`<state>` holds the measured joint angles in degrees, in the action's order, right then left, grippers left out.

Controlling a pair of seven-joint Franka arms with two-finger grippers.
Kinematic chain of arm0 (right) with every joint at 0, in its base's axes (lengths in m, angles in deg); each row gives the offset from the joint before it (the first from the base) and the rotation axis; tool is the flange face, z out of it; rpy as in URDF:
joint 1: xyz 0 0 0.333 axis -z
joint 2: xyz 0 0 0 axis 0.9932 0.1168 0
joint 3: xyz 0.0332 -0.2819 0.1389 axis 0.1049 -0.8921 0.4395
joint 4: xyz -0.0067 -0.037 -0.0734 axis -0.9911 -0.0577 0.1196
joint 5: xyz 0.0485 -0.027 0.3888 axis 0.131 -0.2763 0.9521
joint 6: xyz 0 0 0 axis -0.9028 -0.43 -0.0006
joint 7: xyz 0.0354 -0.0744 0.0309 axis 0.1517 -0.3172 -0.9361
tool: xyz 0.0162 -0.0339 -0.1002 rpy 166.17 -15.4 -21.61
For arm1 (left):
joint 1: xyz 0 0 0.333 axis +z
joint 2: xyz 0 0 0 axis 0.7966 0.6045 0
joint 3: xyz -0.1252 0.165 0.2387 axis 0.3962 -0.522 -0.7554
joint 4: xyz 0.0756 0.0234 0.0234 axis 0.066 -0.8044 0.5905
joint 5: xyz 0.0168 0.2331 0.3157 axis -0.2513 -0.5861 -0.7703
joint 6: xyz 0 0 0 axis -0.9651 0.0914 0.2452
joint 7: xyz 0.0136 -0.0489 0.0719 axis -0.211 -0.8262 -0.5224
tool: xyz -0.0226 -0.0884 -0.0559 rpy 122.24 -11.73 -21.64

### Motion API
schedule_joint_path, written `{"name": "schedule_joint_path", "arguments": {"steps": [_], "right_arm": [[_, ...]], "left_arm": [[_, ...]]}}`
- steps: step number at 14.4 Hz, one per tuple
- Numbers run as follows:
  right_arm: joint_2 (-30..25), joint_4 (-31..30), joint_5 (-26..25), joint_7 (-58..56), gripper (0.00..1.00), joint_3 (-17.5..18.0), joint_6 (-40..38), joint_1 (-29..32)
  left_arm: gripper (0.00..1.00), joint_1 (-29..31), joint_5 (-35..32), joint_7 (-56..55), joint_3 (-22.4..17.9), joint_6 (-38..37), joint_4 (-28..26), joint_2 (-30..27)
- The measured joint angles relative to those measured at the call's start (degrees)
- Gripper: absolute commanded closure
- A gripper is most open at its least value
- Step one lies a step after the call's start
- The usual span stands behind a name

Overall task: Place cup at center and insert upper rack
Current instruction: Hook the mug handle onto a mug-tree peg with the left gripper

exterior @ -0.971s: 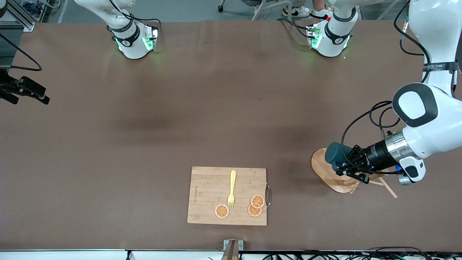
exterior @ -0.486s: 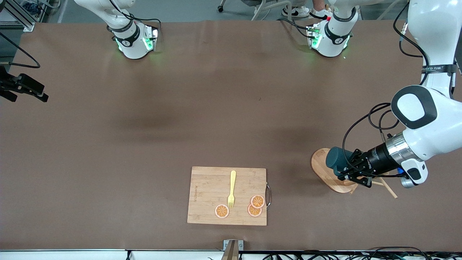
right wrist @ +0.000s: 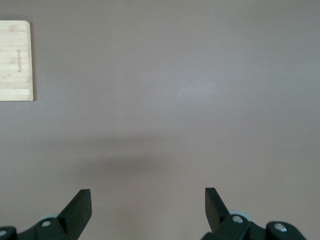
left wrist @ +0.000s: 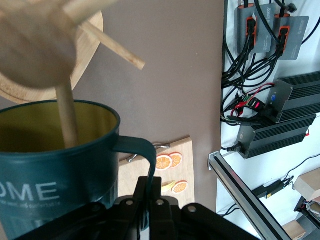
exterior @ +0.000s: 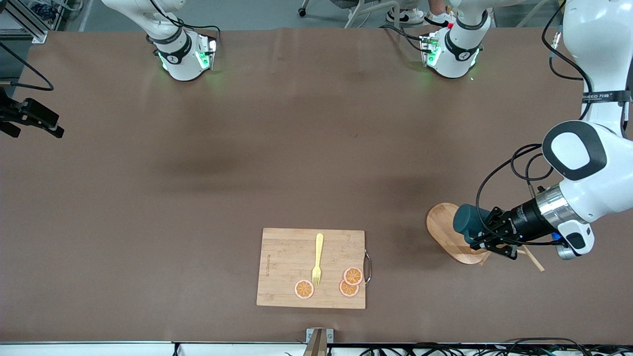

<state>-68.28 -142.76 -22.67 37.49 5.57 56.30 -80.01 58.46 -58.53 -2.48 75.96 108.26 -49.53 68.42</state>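
Note:
The dark teal cup (exterior: 467, 220) is held on its side over the oval base of the light wooden mug tree (exterior: 442, 233) near the left arm's end of the table. My left gripper (exterior: 483, 233) is shut on the cup's handle. In the left wrist view the gripper (left wrist: 152, 197) clamps the handle, the cup (left wrist: 50, 170) shows its yellowish inside, and a thin peg (left wrist: 66, 115) of the tree (left wrist: 90, 47) reaches into its mouth. My right gripper (exterior: 29, 126) waits open and empty at the right arm's end of the table, over bare table in its wrist view (right wrist: 147, 192).
A rectangular wooden cutting board (exterior: 287, 267) lies near the front camera, with a yellow fork (exterior: 317, 257) and orange slices (exterior: 352, 276) on it. Its corner shows in the right wrist view (right wrist: 15, 60). The tree's pegs (exterior: 533, 258) stick out beside its base.
My left gripper has drawn the cup a little toward the left arm's end of the table, off the middle of the tree's base. The right gripper has stayed about where it was.

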Motion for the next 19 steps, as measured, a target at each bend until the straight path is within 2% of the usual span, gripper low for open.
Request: {"name": "schedule_joint_path", "arguments": {"steps": [12,15,18,19], "right_arm": [[0.0,-0.04,-0.22,0.0,0.0,0.0,0.05,0.0],[0.0,-0.05,-0.22,0.0,0.0,0.0,0.05,0.0],[0.0,-0.05,-0.22,0.0,0.0,0.0,0.05,0.0],[0.0,-0.05,-0.22,0.0,0.0,0.0,0.05,0.0]], "left_arm": [[0.98,1.98,0.0,3.47,-0.01,0.01,0.1,1.16],[0.95,2.17,0.0,3.66,-0.01,0.01,0.12,1.17],[0.84,2.18,0.0,3.66,-0.01,0.01,0.12,1.33],[0.77,2.18,0.0,3.66,-0.01,0.01,0.12,1.36]]}}
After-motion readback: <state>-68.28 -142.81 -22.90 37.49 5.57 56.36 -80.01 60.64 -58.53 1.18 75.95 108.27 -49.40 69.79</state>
